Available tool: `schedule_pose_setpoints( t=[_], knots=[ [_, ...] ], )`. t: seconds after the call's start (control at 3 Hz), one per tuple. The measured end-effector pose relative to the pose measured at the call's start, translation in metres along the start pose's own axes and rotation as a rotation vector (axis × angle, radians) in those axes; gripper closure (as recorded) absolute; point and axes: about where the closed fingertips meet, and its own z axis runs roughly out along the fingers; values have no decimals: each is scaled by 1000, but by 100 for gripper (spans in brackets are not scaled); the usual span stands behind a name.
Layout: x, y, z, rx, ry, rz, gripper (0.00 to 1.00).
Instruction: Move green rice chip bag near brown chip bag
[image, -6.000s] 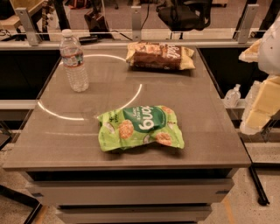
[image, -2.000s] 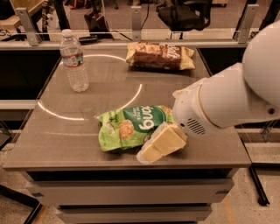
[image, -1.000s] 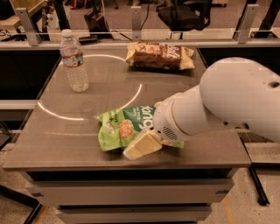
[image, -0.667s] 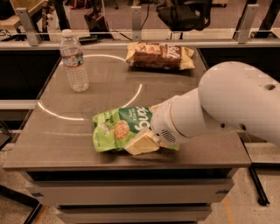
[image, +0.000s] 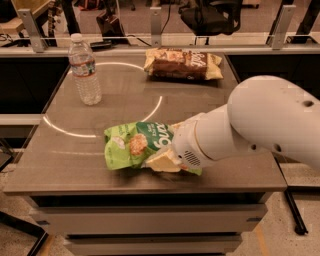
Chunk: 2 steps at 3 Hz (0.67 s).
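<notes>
The green rice chip bag (image: 134, 145) lies crumpled on the front middle of the grey table (image: 125, 100). My gripper (image: 162, 160) comes in from the right on a large white arm (image: 260, 122). It rests on the right end of the green bag and hides that part of it. The brown chip bag (image: 182, 64), with a dark brown centre and pale yellow ends, lies flat at the back of the table, right of centre and well apart from the green bag.
A clear water bottle (image: 85, 70) with a white cap stands upright at the back left of the table. A white arc marking (image: 152, 110) curves across the tabletop. A railing, chairs and desks stand behind the table.
The arm swung in from the right and came down on the right end of the green bag. The bag has bunched up and shifted slightly left. The brown bag and bottle have not moved.
</notes>
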Motion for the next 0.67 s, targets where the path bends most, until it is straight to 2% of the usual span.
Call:
schedule_pose_setpoints(
  t=[0.33, 0.67],
  knots=[
    [-8, -22, -9, 62, -106, 60, 100],
    [-14, -63, -18, 162, -235, 122, 100]
  ],
)
